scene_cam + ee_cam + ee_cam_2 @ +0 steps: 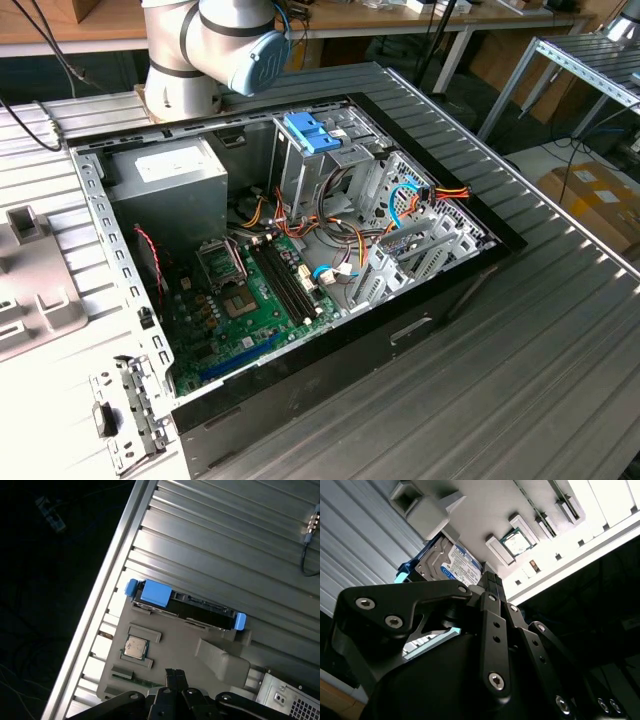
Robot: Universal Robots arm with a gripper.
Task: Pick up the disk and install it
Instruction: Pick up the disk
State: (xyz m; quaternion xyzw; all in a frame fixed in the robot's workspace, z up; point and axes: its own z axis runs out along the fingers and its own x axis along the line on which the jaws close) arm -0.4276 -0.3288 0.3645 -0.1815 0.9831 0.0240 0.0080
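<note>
The disk (200,611) stands on its edge in a slot of a pale grey holder (190,645), with a bright blue end tab (155,593) and a small blue carrier corner at each end. In the second wrist view its labelled grey face (455,562) and light-blue carrier end (402,572) peek out past the black finger linkage. My gripper (174,672) hangs over the holder, apart from the disk, its fingers shut together with nothing between them; the fingertips (490,577) point at the disk's near end.
A processor chip (135,647) lies in the same holder. The open computer case (300,260) sits on the ribbed metal table (225,540), with a blue plastic part (305,132) atop its drive cage. My arm's base (215,45) stands behind the case. A cable (306,555) lies nearby.
</note>
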